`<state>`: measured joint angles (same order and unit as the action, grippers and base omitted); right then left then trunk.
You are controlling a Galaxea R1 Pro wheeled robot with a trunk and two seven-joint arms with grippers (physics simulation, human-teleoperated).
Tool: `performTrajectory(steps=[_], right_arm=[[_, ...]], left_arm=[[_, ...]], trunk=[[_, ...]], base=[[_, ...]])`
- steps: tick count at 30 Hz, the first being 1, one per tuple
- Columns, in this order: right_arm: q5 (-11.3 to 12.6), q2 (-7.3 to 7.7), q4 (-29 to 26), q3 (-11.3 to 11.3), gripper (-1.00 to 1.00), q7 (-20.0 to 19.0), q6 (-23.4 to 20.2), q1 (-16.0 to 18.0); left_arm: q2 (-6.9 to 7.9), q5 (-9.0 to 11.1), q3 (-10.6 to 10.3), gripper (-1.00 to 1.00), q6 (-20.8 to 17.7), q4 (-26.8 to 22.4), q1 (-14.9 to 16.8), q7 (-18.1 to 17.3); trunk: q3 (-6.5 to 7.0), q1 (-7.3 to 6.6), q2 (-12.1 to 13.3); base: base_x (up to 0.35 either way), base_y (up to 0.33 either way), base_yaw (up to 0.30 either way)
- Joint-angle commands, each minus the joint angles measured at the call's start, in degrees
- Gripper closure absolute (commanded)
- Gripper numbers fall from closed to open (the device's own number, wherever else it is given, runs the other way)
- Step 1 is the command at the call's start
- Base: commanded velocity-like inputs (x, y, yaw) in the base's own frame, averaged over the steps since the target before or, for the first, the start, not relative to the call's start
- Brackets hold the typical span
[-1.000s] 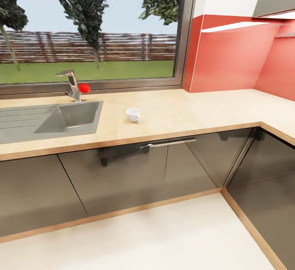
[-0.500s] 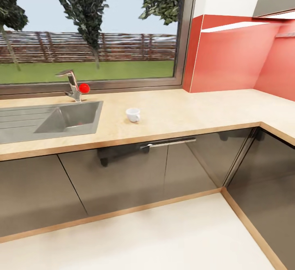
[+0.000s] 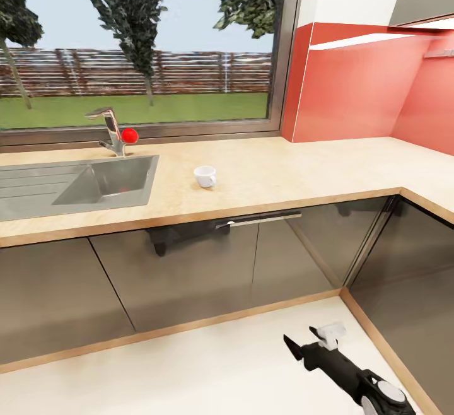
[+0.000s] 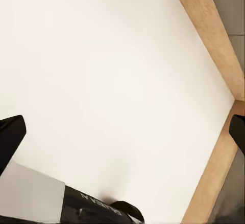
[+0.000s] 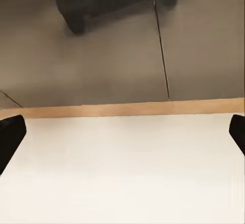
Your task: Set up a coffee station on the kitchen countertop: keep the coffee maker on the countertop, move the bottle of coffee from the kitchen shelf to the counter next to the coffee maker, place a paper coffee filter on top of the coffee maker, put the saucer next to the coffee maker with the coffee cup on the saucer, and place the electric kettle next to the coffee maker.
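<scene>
You are on the cup step. The cup (image 3: 203,176) stands alone on the countertop (image 3: 296,178), and no saucer or coffee maker is in sight, so I judge the station barely begun.

Your right gripper (image 3: 310,340) hangs low over the floor (image 3: 208,371), short of the cabinets (image 3: 189,276). From it the cup lies well above, ahead and off to its left, with the countertop's front edge between the two. The wrist view has its fingertips (image 5: 10,134) at the far edges of the frame, so the jaws are spread wide with nothing between them. It looks at a cabinet front, not at the cup.

Your left gripper (image 4: 124,134) is also spread wide and empty, pointing down at bare floor near the corner of the plinth. The cup is far above and ahead of it.

Next, I would raise the right arm clear above the counter edge before reaching in. Bring the open jaws over the cup, which sits well beyond the gripper, just right of the sink (image 3: 148,178). Turn the wrist so the fingers straddle the rim or wall. The handle seems to point right and toward you, so mind it as you close.
</scene>
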<state>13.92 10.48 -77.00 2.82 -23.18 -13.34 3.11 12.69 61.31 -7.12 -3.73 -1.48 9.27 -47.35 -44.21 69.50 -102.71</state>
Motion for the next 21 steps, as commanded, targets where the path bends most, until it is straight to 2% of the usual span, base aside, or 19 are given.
performTrajectory(steps=[1, 3, 4, 6, 7, 9, 11, 12, 14, 15, 17, 18, 21], right_arm=[[1.04, -0.05, -2.21, 0.19, -1.0, -2.37, -1.33, 1.63], [1.98, -0.17, -3.06, 0.24, -1.0, -3.6, -2.18, 2.9], [8.25, -0.27, -4.5, 0.26, -1.0, -5.43, -8.68, 8.36], [10.55, -0.27, -5.25, 0.26, -1.0, -5.66, -10.88, 10.46], [12.43, -0.28, -5.98, 0.24, -1.0, -5.82, -12.74, 12.54], [13.88, -0.28, -6.49, 0.23, -1.0, -5.91, -14.52, 14.87], [16.44, -0.34, -7.01, 0.24, -1.0, -6.0, -18.48, 20.07], [18.56, -0.5, -7.19, 0.25, -1.0, -5.97, -21.61, 23.94], [19.9, -0.71, -7.26, 0.25, -1.0, -5.9, -23.53, 26.61], [21.1, -0.94, -7.28, 0.25, -1.0, -5.77, -25.35, 29.4], [21.94, -1.42, -7.29, 0.25, -1.0, -5.53, -27.08, 32.27], [22.46, -2.23, -7.29, 0.25, -1.0, -5.09, -28.79, 35.11], [22.89, -4.11, -7.29, 0.25, -1.0, -3.6, -31.59, 39.06]], left_arm=[[0.64, 0.67, -0.32, -1.0, -0.4, 0.0, -1.05, -0.2], [0.93, 0.7, 0.01, -1.0, -0.4, -0.01, -1.47, -0.2], [1.33, 0.76, 2.89, -1.0, -0.35, -0.01, -2.15, -0.2], [1.38, 0.78, 3.59, -1.0, -0.34, -0.01, -2.34, -0.2], [1.41, 0.8, 4.06, -1.0, -0.33, -0.01, -2.46, -0.2], [1.43, 0.81, 4.35, -1.0, -0.33, -0.01, -2.54, -0.2], [1.43, 0.78, 4.67, -1.0, -0.32, -0.01, -2.62, -0.2], [1.45, 0.77, 4.79, -1.0, -0.32, -0.01, -2.65, -0.2], [1.45, 0.79, 4.84, -1.0, -0.29, -0.01, -2.66, -0.2], [1.46, 0.81, 4.87, -1.0, -0.27, -0.01, -2.66, -0.2], [1.46, 0.81, 4.89, -1.0, -0.25, -0.01, -2.67, -0.2], [1.46, 0.82, 4.9, -1.0, -0.27, -0.01, -2.67, -0.2], [1.46, 0.82, 4.91, -1.0, -0.28, -0.01, -2.67, -0.2]], trunk=[[-0.05, -0.01, -0.02], [-0.05, -0.01, -0.02], [-0.05, -0.01, -0.02], [-0.05, -0.01, -0.02], [-0.05, -0.01, -0.02], [-0.05, -0.01, -0.02], [-0.05, -0.01, -0.02], [-0.05, -0.01, -0.02], [-0.05, -0.01, -0.02], [-0.05, -0.01, -0.02], [-0.05, -0.01, -0.02], [-0.05, -0.01, -0.02], [-0.05, -0.01, -0.02]], base=[[0.0, 0.0, 0.0], [0.0, 0.0, 0.0], [0.0, 0.0, 0.0], [0.0, 0.0, 0.0], [0.0, 0.0, 0.0], [0.0, 0.0, 0.0], [0.0, 0.0, 0.0], [0.0, 0.0, 0.0], [0.0, 0.0, 0.0], [0.0, 0.0, 0.0], [0.0, 0.0, 0.0], [0.0, 0.0, 0.0], [0.0, 0.0, 0.0]])
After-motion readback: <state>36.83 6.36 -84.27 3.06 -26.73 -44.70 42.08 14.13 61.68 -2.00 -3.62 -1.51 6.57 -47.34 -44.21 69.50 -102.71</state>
